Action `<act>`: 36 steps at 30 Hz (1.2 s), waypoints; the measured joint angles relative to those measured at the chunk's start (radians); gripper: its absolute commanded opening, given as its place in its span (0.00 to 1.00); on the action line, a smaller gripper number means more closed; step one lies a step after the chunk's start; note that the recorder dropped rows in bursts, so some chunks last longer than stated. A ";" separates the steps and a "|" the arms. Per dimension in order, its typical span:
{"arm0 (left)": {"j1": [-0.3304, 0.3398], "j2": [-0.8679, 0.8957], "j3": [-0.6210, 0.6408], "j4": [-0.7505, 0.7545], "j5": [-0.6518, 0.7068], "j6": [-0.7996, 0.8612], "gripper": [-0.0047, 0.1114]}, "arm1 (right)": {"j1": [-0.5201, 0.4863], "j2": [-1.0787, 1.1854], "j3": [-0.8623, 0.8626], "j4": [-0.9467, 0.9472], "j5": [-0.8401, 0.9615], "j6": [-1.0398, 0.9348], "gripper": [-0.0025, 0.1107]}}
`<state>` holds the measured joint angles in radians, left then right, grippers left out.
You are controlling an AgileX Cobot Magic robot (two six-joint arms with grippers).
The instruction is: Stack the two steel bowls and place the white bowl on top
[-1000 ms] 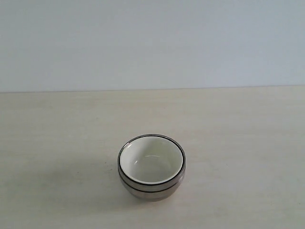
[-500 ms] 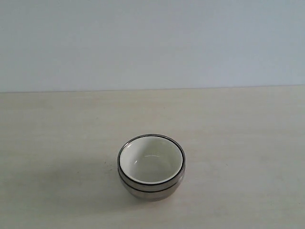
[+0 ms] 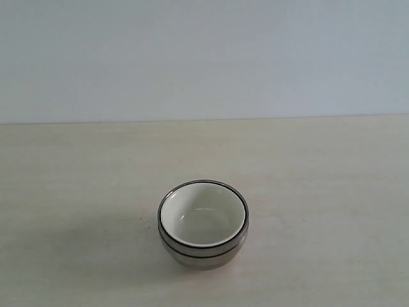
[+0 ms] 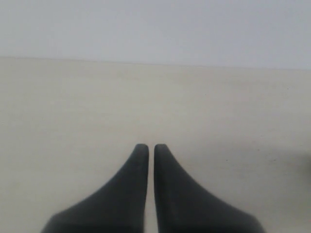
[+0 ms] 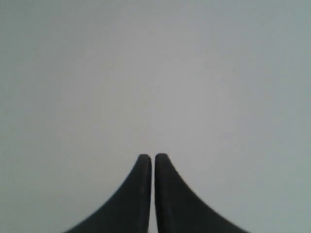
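White bowl (image 3: 203, 220): it is showing a glossy cream-white inside, round, with a thin dark line running around its rim; its outer side is hiding inside the metal.
Steel bowls (image 3: 203, 259): they are showing as a shiny grey wall under the white bowl, with two rim bands lying one just above the other; the lower wall is too blurred to tell its surface.
Place: the stack is sitting on the worktop (image 3: 332, 192), about midway across it and nearer its front than its back edge, where the pale wall (image 3: 204, 57) is rising.
Nesting: the white bowl is resting inside the steel bowls, its rim lying about level with the top metal rim.
Facing: all mouths are pointing straight up, the stack standing upright; being round, it is showing no long axis other than the vertical one.
Left gripper (image 4: 151, 147): its jaws are pressing together, a hairline slit between the tips, holding nothing, over bare worktop.
Right gripper (image 5: 153, 157): its jaws are closing tip to tip, empty, against a plain grey-blue backdrop.
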<state>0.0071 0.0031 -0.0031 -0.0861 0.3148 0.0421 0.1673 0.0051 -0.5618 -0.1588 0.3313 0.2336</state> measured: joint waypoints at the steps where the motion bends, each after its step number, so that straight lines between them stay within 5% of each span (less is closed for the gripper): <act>1: 0.000 0.000 0.000 0.000 0.000 0.000 0.07 | 0.000 0.000 -0.002 0.009 0.000 -0.018 0.02; 8: 0.000 0.000 0.000 0.000 0.000 0.000 0.07 | -0.001 0.000 0.072 0.031 -0.080 -0.041 0.02; 15: 0.000 0.000 0.000 0.000 0.000 0.000 0.07 | -0.002 0.002 0.314 0.059 -0.216 0.208 0.02; 23: 0.000 0.000 0.000 0.000 0.000 0.000 0.07 | -0.002 0.000 0.549 0.068 -0.273 0.251 0.02; 36: 0.000 0.000 0.000 0.000 0.000 0.000 0.07 | -0.002 0.000 0.562 0.073 -0.155 0.146 0.02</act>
<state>0.0071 0.0031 -0.0031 -0.0861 0.3148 0.0421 0.1649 0.0051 -0.0002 -0.0858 0.1766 0.3795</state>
